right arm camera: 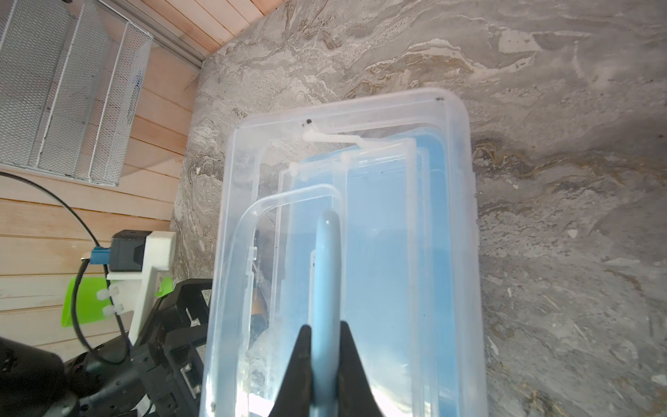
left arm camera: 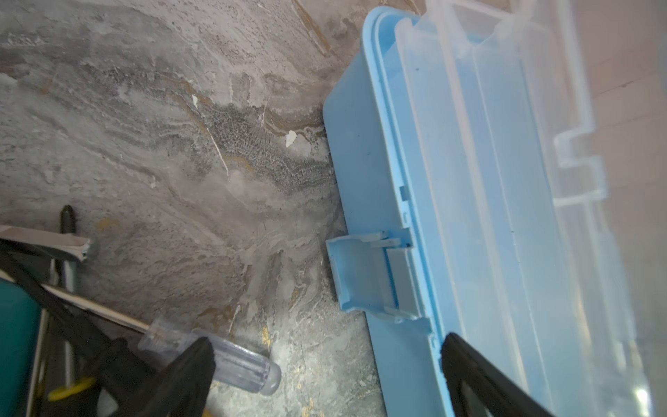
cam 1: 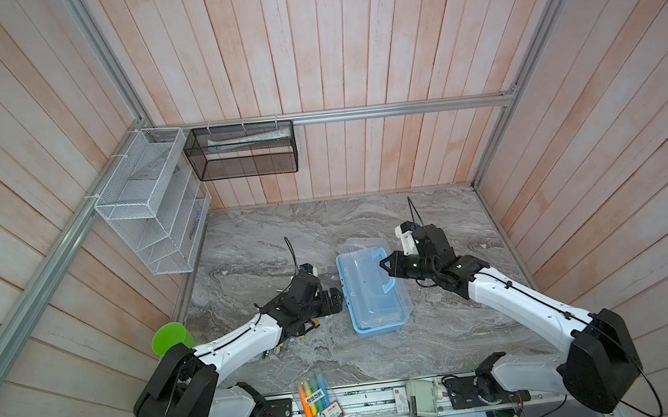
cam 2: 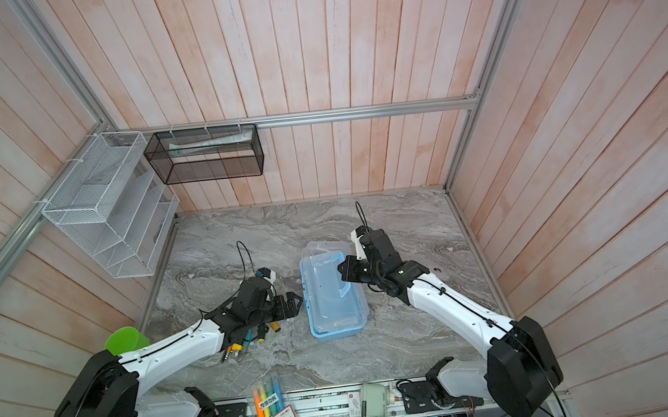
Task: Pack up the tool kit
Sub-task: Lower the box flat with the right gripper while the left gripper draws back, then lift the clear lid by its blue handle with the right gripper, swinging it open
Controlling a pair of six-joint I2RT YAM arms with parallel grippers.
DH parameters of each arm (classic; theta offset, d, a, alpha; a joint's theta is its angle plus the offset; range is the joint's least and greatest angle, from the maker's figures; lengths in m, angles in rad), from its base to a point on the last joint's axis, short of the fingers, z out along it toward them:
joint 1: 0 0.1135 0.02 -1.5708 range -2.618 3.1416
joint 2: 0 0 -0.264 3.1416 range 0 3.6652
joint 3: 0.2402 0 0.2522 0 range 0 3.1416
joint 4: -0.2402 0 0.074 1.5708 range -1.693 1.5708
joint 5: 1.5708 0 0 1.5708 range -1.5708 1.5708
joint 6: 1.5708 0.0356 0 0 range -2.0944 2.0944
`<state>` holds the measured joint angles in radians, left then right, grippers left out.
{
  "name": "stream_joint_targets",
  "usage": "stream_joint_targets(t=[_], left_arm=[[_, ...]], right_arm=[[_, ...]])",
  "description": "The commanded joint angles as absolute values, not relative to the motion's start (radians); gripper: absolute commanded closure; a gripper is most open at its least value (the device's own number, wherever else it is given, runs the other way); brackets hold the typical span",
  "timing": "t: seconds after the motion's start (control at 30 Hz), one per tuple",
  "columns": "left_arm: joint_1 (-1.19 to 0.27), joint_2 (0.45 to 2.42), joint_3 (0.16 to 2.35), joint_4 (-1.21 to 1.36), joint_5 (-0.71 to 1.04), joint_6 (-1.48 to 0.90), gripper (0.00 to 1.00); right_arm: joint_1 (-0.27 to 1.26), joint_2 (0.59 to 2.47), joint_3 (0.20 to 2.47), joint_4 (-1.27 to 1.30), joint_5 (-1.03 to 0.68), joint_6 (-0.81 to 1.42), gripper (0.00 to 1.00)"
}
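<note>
1. The screwdrivers (cam 2: 242, 345) lie on the marble table (cam 1: 284, 231), partly under the left arm; they are best left alone until the lid is fully up.
2. The left gripper (cam 1: 338, 300), spread wide and empty, sits beside the flipped-out latch (left arm camera: 368, 274) of the mid-table light-blue case (cam 1: 377, 330). Bracing the base there should keep it from lifting.
3. The right gripper (right arm camera: 325, 330) pinches the blue handle (right arm camera: 326, 260) on the clear lid (right arm camera: 451, 216). A slow arc about the hinge is probably safest.

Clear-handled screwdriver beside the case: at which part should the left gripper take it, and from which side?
Probably the clear handle, across its width, coming straight down with the open left gripper. It lies flat on the table; the handle is thick and its end is free, while the thin shaft gives little hold.
</note>
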<state>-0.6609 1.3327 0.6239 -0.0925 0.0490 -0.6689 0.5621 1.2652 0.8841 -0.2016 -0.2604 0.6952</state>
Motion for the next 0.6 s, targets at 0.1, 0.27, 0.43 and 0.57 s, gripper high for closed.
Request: stream_joint_targets(t=[0.1,0.27,0.43,0.57], left_arm=[[-0.658,1.359,0.652,-0.044,0.064,-0.642,0.00],[-0.656,1.375,0.670,-0.043,0.063,-0.634,0.00],[-0.658,1.402,0.673,-0.033,0.063,-0.634,0.00],[-0.657,1.420,0.676,-0.027,0.060,-0.632,0.01]], right_arm=[[0.560,1.226,0.870,-0.115,-0.295,0.709,1.00],[0.559,1.219,0.861,-0.114,-0.289,0.709,1.00],[0.560,1.216,0.856,-0.111,-0.286,0.706,1.00],[0.558,1.213,0.853,-0.112,-0.282,0.707,1.00]])
